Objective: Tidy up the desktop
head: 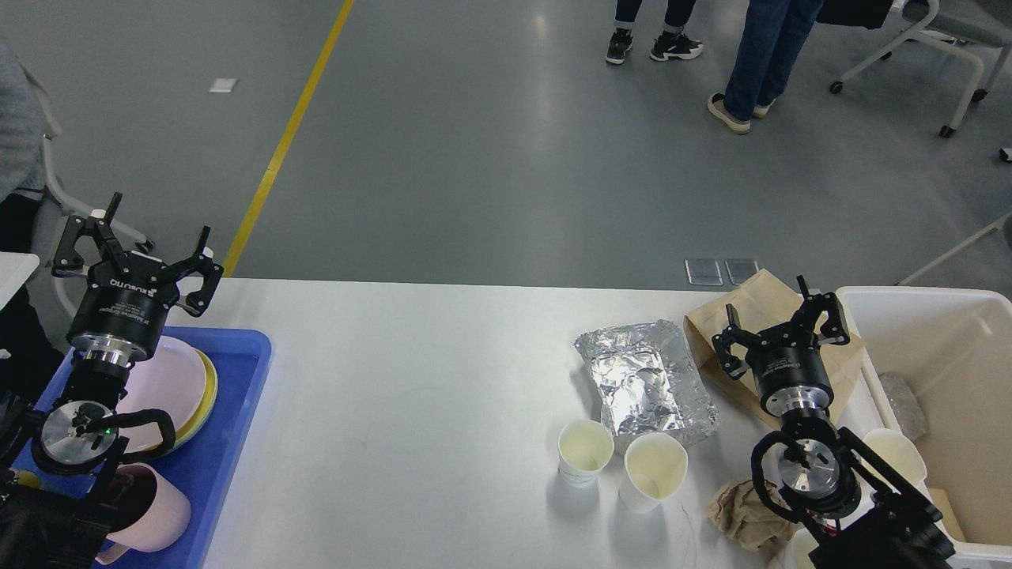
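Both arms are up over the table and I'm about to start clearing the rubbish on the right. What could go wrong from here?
1. The two paper cups stand close together against the foil tray; reaching for one could tip the other.
2. The right gripper hangs open over the brown paper bag, beside the bin wall; a sideways swing might strike it.
3. The crumpled paper lies partly under the right arm, hard to see.

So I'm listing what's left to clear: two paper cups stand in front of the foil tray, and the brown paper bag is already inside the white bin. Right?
Not quite. In the head view the brown paper bag lies on the table, beside the white bin, not inside it. The two paper cups do stand in front of the foil tray.
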Available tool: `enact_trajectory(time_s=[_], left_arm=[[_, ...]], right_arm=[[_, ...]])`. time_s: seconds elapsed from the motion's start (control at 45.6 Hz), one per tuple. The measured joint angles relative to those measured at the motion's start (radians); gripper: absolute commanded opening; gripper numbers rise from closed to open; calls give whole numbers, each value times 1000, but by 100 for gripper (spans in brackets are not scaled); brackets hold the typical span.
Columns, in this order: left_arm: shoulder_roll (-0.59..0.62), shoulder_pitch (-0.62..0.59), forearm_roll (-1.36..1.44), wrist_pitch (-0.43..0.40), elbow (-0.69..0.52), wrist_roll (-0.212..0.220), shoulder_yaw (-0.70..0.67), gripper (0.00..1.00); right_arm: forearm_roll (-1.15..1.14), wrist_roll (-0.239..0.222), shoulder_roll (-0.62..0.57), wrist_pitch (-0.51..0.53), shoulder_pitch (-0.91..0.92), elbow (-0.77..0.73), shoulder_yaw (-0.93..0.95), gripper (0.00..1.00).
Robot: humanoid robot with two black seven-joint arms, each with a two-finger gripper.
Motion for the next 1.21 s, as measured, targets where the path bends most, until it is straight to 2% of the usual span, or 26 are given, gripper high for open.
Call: enact_trajectory(time_s=[0.482,0.723,0.921,1.14,1.206], left_arm=[[-36,5,1,-1,16,-2,7,96],[-125,9,5,0,64,-1,6,96],[-129,12,12,0,128,-1,1,96],[-130,13,3,-52,170,-5,3,96],[-128,15,2,-68,178,-22,2,96]], right_arm=[[0,0,0,0,0,2,0,100],[0,0,0,0,0,0,0,100],[0,0,0,0,0,0,0,100],[0,0,0,0,0,0,0,100],[0,0,0,0,0,0,0,100]])
